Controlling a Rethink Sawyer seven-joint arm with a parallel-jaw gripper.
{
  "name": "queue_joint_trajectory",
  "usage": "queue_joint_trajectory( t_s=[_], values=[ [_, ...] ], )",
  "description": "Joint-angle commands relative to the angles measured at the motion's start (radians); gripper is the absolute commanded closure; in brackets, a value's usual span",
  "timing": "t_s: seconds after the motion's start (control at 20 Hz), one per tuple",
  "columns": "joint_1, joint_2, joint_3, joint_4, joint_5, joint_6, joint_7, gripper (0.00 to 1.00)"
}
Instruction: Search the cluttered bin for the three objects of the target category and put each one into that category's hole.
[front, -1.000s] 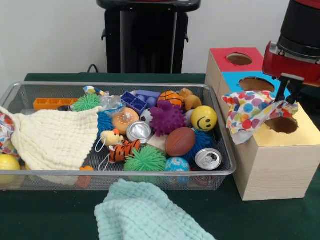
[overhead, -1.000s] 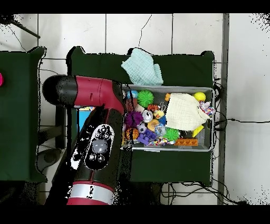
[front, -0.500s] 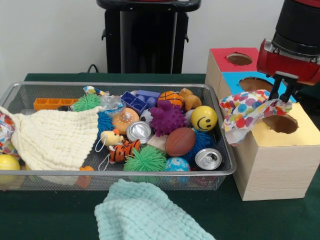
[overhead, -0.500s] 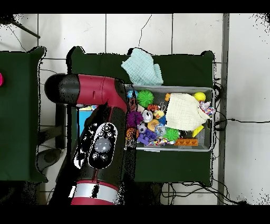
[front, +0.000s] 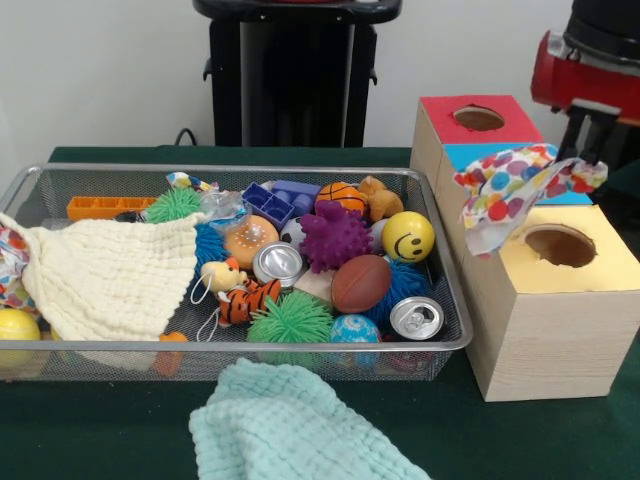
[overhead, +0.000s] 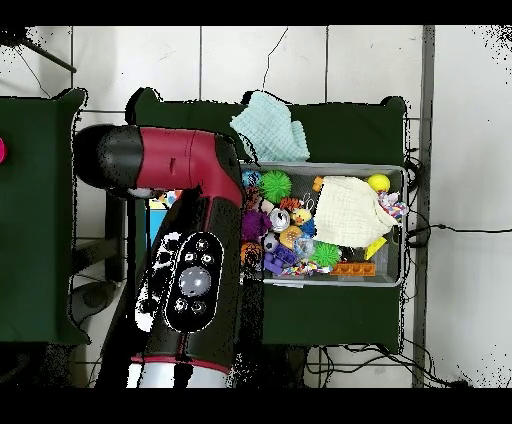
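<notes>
Since a second ago the cloth (front: 520, 185) has been lifted clear of the yellow hole (front: 558, 243), pinched by the end effector (front: 590, 160); it should be recentred above that hole before release

Even, fairly bright indoor light fills the front view — shadows under the bin (front: 455, 345) and boxes (front: 555, 330) stay soft and short. The two cans (front: 277, 262) catch small glints, and the wall (front: 100, 70) behind is pale and flat. The overhead view is softer in detail — the arm (overhead: 190, 265) shows a faint sheen.
</notes>
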Motion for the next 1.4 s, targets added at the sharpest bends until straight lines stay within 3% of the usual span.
queue_joint_trajectory(
  t_s=[0.05, 0.5, 0.9, 1.4],
  values=[
    [0.004, -0.026, 0.104, -0.016, -0.028, 0.124, 0.035, 1.0],
    [0.03, 0.021, 0.128, -0.012, -0.004, 0.057, 0.094, 1.0],
    [0.074, 0.041, 0.103, -0.029, -0.004, 0.049, 0.158, 1.0],
    [0.039, 0.096, 0.136, -0.026, -0.001, -0.043, 0.101, 1.0]
  ],
)
